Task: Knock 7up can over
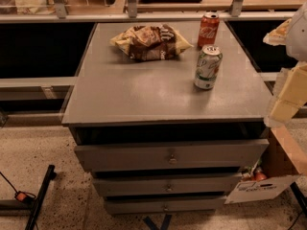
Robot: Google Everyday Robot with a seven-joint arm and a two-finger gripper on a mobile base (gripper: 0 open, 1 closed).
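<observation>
Grey and flat, the surface [134,90] tops a cabinet of three drawers [168,155] on a speckled floor. At its far left-centre lies a crumpled snack bag [149,42]. To the right of the bag, the 7up can [207,66] stands upright near the right edge, with a red Coca-Cola can [208,28] upright just behind it, apart. The pale end effector [287,96] hangs at the frame's right edge, off the surface and apart from the 7up can; it is spread wide open.

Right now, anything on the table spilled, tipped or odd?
Nothing stands out. The 7up can and Coke can stand upright, the chip bag lies flat. The end effector is at the picture's right edge, clear of both cans.
</observation>
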